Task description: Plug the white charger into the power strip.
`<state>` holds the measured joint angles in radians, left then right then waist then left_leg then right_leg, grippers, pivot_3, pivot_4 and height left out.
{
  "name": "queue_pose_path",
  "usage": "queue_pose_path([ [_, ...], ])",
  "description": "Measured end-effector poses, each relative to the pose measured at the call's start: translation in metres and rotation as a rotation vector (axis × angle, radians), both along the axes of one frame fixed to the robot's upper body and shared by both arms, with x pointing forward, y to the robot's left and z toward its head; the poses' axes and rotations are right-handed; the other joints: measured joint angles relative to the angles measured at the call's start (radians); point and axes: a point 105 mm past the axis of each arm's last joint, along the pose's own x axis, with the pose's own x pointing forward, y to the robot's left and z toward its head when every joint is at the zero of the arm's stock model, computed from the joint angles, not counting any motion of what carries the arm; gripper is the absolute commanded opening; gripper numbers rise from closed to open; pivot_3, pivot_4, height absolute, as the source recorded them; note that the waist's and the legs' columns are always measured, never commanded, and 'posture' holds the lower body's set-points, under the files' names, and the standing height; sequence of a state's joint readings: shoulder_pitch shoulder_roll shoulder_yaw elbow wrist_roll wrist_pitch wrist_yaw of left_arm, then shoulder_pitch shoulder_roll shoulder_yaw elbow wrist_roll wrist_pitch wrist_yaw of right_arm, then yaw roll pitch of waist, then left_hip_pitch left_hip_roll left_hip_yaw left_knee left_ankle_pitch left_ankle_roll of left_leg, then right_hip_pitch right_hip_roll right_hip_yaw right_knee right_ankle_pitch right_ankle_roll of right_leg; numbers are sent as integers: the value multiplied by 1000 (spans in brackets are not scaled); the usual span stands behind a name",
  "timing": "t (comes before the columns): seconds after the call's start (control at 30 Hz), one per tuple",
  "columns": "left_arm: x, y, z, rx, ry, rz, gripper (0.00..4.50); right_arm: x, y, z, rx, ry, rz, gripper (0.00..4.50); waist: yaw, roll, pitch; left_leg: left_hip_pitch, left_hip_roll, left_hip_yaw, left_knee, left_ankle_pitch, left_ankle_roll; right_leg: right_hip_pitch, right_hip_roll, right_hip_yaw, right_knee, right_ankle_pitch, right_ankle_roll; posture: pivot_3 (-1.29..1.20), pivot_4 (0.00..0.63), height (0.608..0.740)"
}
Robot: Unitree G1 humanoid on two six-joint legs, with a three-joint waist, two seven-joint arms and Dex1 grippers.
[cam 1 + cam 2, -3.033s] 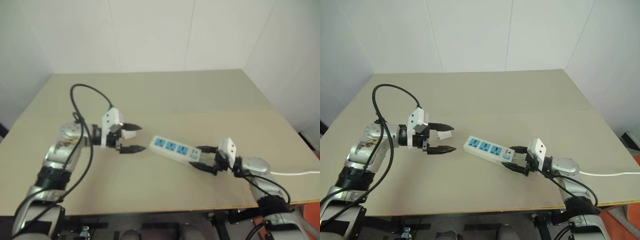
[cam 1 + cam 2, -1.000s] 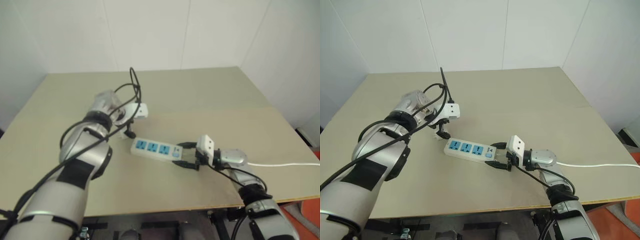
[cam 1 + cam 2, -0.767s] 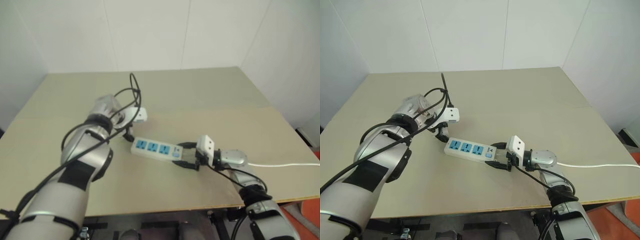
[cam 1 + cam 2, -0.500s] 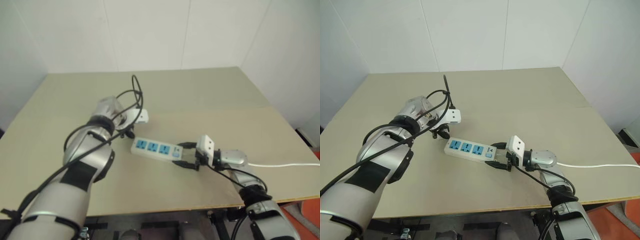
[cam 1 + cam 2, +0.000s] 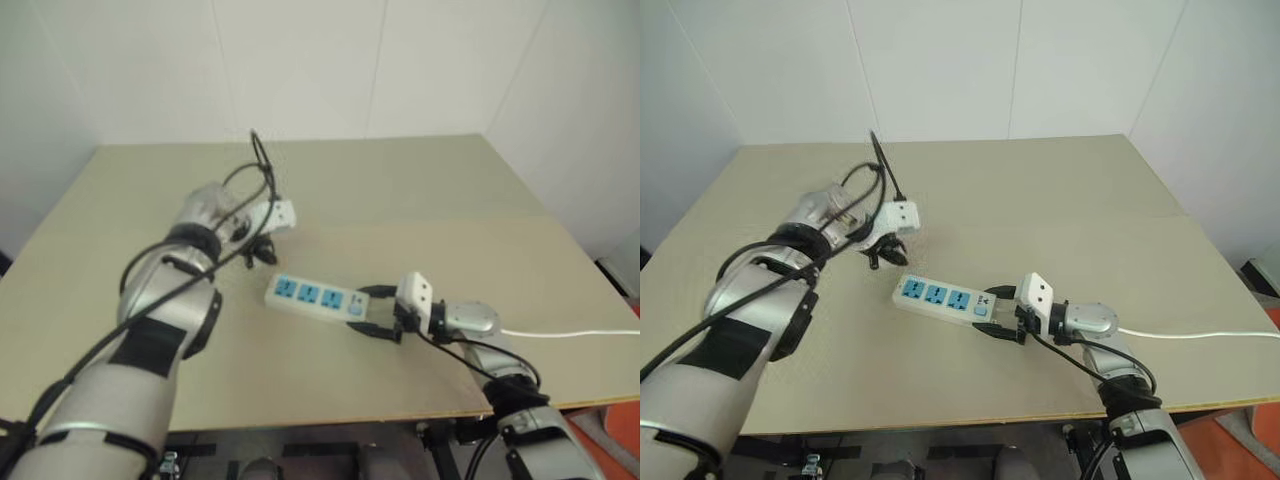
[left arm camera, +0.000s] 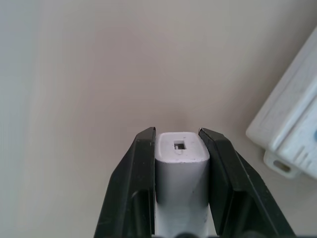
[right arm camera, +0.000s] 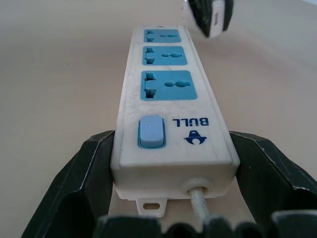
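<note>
The white charger is clamped between the two black fingers of my left gripper, which is shut on it. The charger hangs just above the table, a little beyond the far end of the power strip. The strip is a long white bar with three blue sockets and a blue switch, lying flat near the table's middle. My right gripper holds the strip's cord end, one finger pressed to each long side. The held charger also shows past the strip's far end in the right wrist view.
The strip's thin white cord runs off to the right across the beige table. A black cable loops above my left arm. White walls close the table's far side and right side.
My left gripper has shut on the charger and lifted it slightly off the table. The right gripper and the strip have moved a little sideways together.
</note>
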<state>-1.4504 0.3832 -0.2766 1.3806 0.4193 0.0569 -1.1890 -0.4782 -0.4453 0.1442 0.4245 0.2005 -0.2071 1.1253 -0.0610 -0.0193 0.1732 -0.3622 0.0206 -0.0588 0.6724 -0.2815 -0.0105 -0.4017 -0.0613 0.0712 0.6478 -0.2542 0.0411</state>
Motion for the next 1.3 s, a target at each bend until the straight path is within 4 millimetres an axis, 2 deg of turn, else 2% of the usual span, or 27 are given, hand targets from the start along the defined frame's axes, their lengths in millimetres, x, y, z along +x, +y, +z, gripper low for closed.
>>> queue_pose_path([
  [0.07,-3,-9,23,-151,-24,-61,1025,-2,-2,0,1,-1,-4,3383,3,0,0,0,0,0,0,0,0,0,0,0,0,0,0,0,150,740],
  [0.17,-19,-24,63,-501,-11,-226,1025,-6,-4,0,-6,17,7,3383,3,0,0,-2,0,0,2,0,0,-1,0,-1,1,0,0,0,150,740],
  [0.2,-28,-27,82,-644,-18,-309,1025,-8,-5,0,-17,22,20,3383,3,0,0,-3,0,0,3,0,0,-1,0,-1,1,0,0,0,150,740],
  [0.27,-41,-25,107,-820,-66,-422,1025,-12,-6,0,-32,26,44,3383,0,2,-1,-3,1,0,4,0,0,0,0,-1,1,0,0,0,150,740],
  [0.3,-48,-22,112,-901,-94,-472,1025,-14,-5,-1,-33,39,59,3383,-2,4,-3,-2,1,0,4,0,0,1,0,-1,2,0,0,0,150,740],
  [0.37,-60,-16,103,-1000,-96,-529,1025,-18,-4,-3,-34,62,87,3383,-6,6,-4,0,1,0,4,0,0,1,0,0,2,0,0,0,150,740],
  [0.47,-74,-18,60,-1069,-5,-538,1025,-22,-1,-5,-49,76,131,3383,-7,5,-4,1,2,0,5,0,0,3,0,0,1,0,0,0,150,740],
  [0.53,-83,-21,43,-1110,51,-538,1025,-23,2,-5,-58,80,156,3383,-7,5,-4,1,2,0,5,0,0,2,1,0,1,0,0,0,150,740],
  [0.73,-103,-26,41,-1183,35,-574,1025,-22,10,-6,-77,85,197,3383,-13,5,-5,8,3,1,4,0,0,6,2,0,0,0,0,0,150,740],
  [0.93,-115,-22,14,-1195,78,-532,1025,-23,16,-9,-72,95,227,3383,-11,5,-5,10,4,0,4,0,0,10,2,0,-1,0,0,0,150,740],
  [1.07,-122,-28,-3,-1233,85,-520,1025,-23,17,-10,-70,87,233,3383,-12,4,-6,11,5,1,4,0,0,11,3,0,-1,0,0,0,150,740],
  [1.3,-127,-43,-12,-1256,125,-543,1025,-23,19,-10,-68,86,236,3383,-12,4,-6,11,6,1,4,0,1,11,4,0,-1,0,0,0,150,740],
])
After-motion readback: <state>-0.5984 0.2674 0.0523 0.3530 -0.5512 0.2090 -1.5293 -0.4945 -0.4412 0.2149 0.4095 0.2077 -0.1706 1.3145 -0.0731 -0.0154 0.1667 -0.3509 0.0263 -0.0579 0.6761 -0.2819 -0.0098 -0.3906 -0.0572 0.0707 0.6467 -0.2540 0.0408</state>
